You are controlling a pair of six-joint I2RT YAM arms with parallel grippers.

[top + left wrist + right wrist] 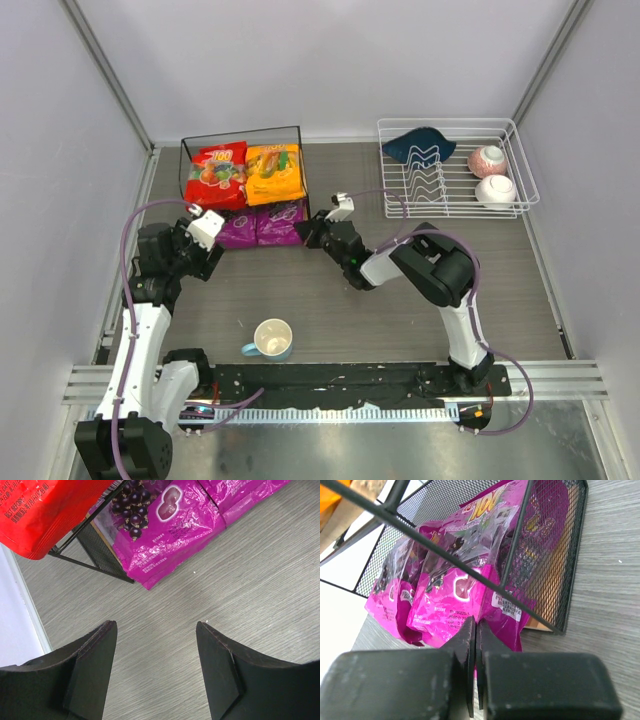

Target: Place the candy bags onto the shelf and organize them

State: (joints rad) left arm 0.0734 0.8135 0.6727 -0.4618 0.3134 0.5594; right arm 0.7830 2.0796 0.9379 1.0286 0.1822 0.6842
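Tidying looks like the step in hand, since all four bags are already on the shelf (302, 160), which stands at about 11 o'clock on the counter (400, 300). The red bag (218, 175) and orange bag (274, 173) lie side by side on the upper board. The two purple ones sit below, with their near ends poking out past the frame toward 6 o'clock.

The right tool (475, 625) is closed on the edge of the right purple bag. Its tip is at 4 o'clock of the shelf. The left tool (156, 627) is wide open and empty, at 8 o'clock of the shelf, near the left purple bag (165, 535) but apart from it.

To do this well, keep the right tool shut on the bag's edge and guide it slowly toward 12 o'clock, so the packet slides instead of buckling. Keep the tip off the wire corner post, as a snag there could shift the whole shelf. The open left tool could square up the other bag the same way.
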